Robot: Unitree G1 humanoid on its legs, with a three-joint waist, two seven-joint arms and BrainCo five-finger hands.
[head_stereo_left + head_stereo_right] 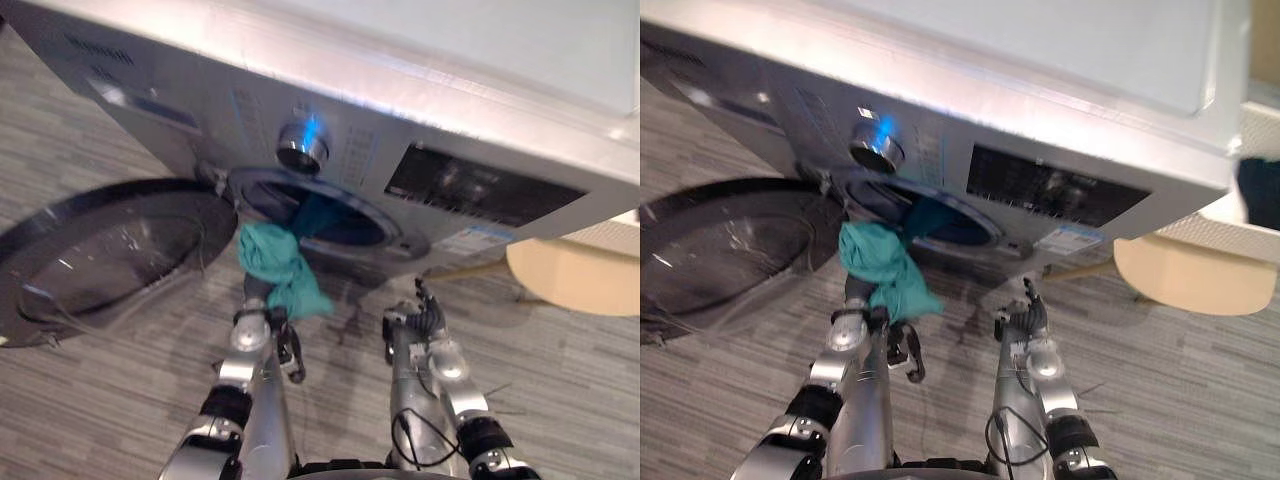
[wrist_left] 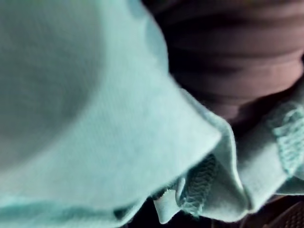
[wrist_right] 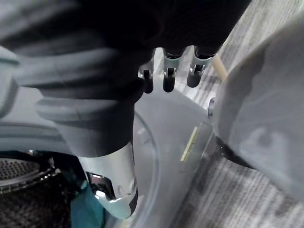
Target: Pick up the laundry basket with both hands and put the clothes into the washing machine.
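1. Left hand (image 2: 232, 57) sits under a crumpled teal cloth (image 1: 283, 268), raised at the round drum opening (image 1: 335, 218) of the silver front-loading washing machine (image 1: 420, 110). The cloth covers the hand, so its grip cannot be told.
2. Right hand (image 1: 420, 316) is relaxed and empty, low before the machine front, right of the cloth and apart from it.
3. Round glass door (image 1: 100, 250) is swung open on the left.
4. White label sticker (image 1: 478, 241) on the machine front, print unreadable.

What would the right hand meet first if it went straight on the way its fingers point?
The right hand would most likely meet the front of the washing machine, just beside the drum opening, though depth is unclear.
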